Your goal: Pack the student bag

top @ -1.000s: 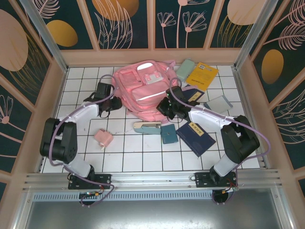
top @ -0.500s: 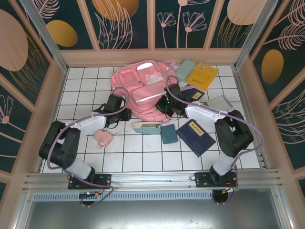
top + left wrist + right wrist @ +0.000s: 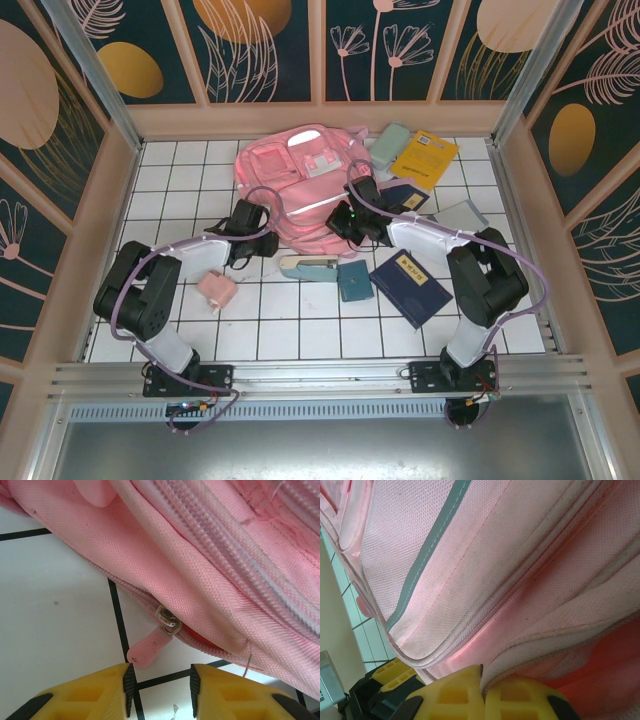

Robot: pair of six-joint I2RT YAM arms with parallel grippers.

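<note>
Pink student bag (image 3: 300,178) lying flat by the far edge of the tiled table (image 3: 300,330), near its middle.
The right gripper (image 3: 482,680) is clamped on a fold at the bag's near right side. The left gripper (image 3: 160,682), jaws parted, sits just short of a pink zipper pull (image 3: 149,651) on its near left side.

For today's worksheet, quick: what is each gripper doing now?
Left gripper: open, holding nothing, at the zipper pull.
Right gripper: closed, pinching an edge of the student bag.
</note>
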